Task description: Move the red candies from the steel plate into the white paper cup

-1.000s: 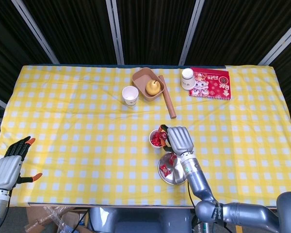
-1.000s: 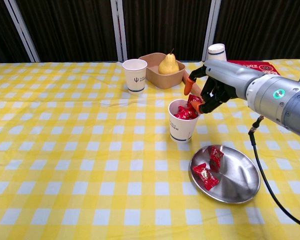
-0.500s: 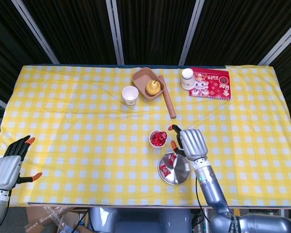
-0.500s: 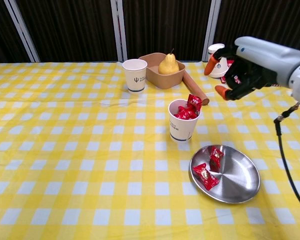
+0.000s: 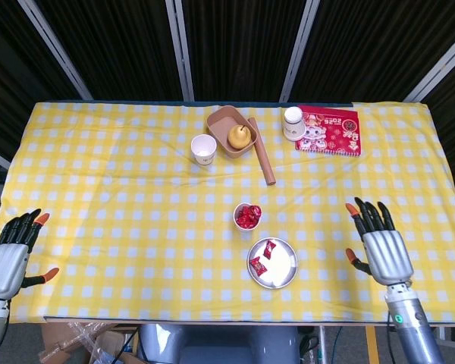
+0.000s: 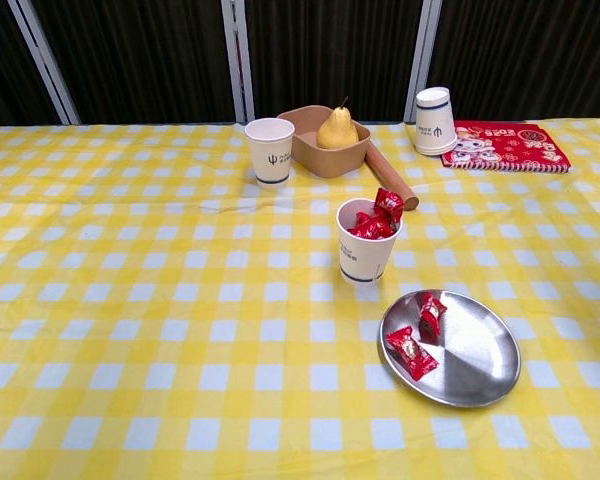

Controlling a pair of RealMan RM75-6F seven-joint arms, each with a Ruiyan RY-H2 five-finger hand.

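The steel plate lies near the table's front edge with two red candies on its left side. Just behind it stands a white paper cup heaped with red candies. My right hand hovers open over the table's front right, well to the right of the plate, fingers spread and holding nothing. My left hand is open at the front left corner, far from both. Neither hand shows in the chest view.
At the back stand a second white cup, a brown tray with a pear, a wooden rolling pin, an upturned cup and a red booklet.
My right hand has drawn away from the cup, moving right and toward the front edge, and has left the chest view. Cup and plate stay put; the left hand barely shifted.
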